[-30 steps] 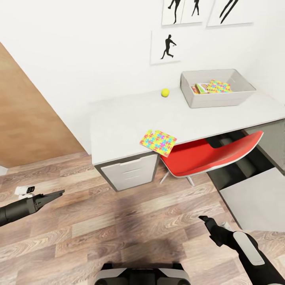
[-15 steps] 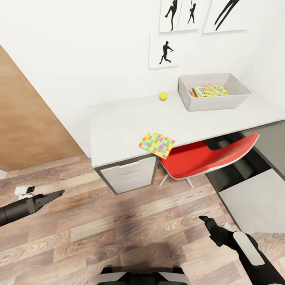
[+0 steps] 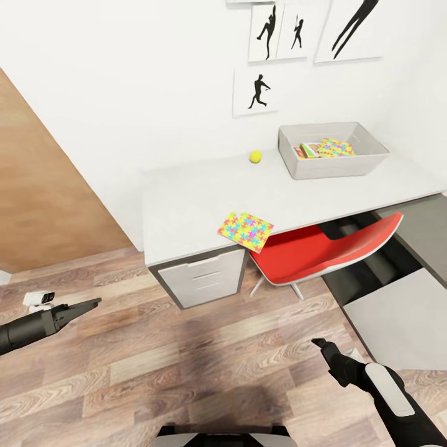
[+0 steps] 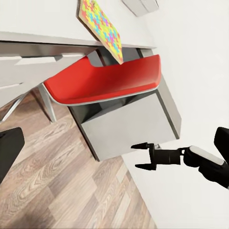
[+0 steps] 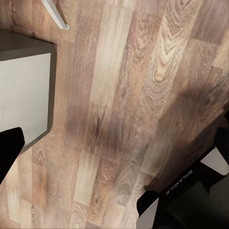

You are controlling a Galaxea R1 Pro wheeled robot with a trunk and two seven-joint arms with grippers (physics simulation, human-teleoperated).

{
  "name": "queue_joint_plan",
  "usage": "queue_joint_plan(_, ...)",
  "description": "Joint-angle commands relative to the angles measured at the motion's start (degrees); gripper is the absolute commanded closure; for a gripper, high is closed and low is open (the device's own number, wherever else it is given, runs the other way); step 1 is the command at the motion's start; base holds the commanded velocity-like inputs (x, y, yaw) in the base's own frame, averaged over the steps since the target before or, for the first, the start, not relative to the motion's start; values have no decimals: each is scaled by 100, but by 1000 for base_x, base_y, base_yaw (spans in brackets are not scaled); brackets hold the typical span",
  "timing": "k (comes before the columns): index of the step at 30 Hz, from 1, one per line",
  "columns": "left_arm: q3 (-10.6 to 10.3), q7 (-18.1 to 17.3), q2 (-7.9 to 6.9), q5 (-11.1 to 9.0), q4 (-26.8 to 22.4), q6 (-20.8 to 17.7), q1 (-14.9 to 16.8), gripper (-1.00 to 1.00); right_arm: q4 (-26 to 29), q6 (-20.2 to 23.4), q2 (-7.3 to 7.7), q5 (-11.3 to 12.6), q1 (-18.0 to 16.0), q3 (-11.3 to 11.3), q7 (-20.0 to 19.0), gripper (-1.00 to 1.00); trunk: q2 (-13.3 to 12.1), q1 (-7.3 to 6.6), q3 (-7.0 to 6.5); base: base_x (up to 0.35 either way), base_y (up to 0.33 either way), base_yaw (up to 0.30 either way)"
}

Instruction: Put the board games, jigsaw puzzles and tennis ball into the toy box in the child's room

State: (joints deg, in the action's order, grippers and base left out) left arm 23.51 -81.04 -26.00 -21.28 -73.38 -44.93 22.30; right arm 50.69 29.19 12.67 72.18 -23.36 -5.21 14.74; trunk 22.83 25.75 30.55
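Note:
On the pale grey table (image 3: 186, 205), one jigsaw puzzle (image 3: 246, 230) lies at the front edge and overhangs it a little; the left wrist view also catches this puzzle (image 4: 101, 26). The tennis ball (image 3: 255, 157) rests near the wall. The toy box (image 3: 366, 162) stands at the back right and holds a second puzzle panel (image 3: 336, 148) and a printed board game (image 3: 308, 150). Both arms hang low over the floor, well short of the table. My left gripper (image 3: 87, 304) and my right gripper (image 3: 321, 343) are open and hold nothing; the right gripper (image 4: 139, 156) shows parted fingers.
A red chair (image 3: 323, 248) is tucked under the table beside a white drawer unit (image 3: 202, 276). The dark grey desk top (image 3: 428, 230) and a white slanted panel (image 3: 397, 316) stand at the right. A wood panel (image 3: 43, 198) runs along the left. Plank floor lies between me and the table.
The whole picture has shifted slightly, so the camera has moved. Both arms hold the same pose and nothing on the table has moved.

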Motion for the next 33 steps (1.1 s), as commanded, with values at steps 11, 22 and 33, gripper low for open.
queue_joint_plan(11, -8, -10, -1, -7, -1, -60, 3, -100, -80, 17, -2, 60, -2, 2, 55, -100, 9, 4, -97, 0, 0, 0)
queue_joint_plan(22, -9, -9, -1, -7, -1, -59, 3, -100, -103, 12, -2, 60, -2, 4, 55, -100, 9, 4, -202, 0, 0, 0)
queue_joint_plan(33, -11, -8, -1, -7, -1, -58, 3, -100, -112, 8, -3, 53, -3, 20, 55, -100, 9, 4, -307, 0, 0, 0)
